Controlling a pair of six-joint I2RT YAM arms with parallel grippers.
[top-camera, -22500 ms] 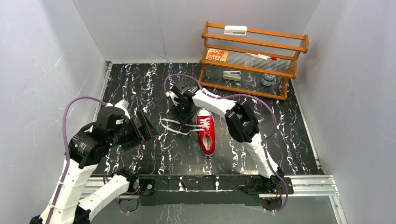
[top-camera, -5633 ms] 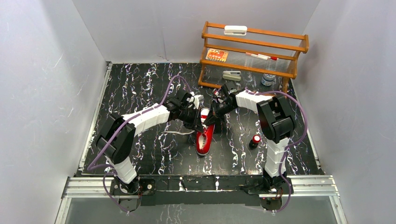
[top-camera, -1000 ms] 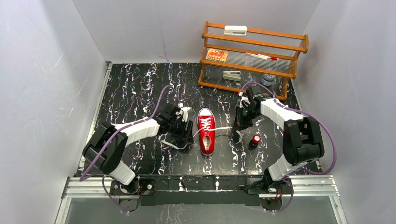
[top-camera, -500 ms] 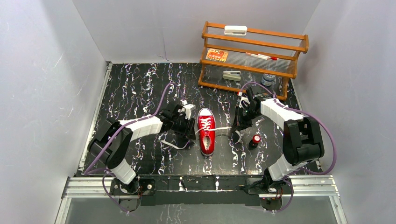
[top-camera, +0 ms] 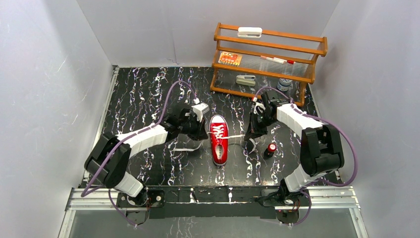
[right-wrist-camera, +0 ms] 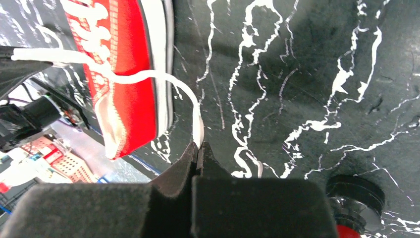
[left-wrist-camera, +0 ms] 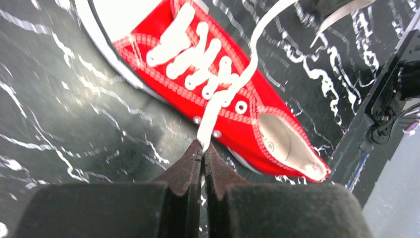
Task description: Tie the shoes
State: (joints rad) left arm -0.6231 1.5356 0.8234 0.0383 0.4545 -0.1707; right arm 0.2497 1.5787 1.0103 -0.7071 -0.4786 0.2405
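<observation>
The red shoe lies flat mid-table, toe toward the back, with its white laces untied. My left gripper is at the shoe's left side and shut on a white lace, which runs from its tips up over the shoe. To the right of the shoe, my right gripper is shut on a white lace. That strand curves from its tips back to the shoe. A loose lace end lies on the table left of the shoe.
A small red-and-black cylinder stands just right of my right gripper, and it also shows in the wrist view as the cylinder. A wooden rack with small items fills the back right. Grey walls close in the black marbled table.
My left gripper has moved down toward the shoe's left side and shut on the lace. The right arm has moved to the right and shut its gripper on the lace.
</observation>
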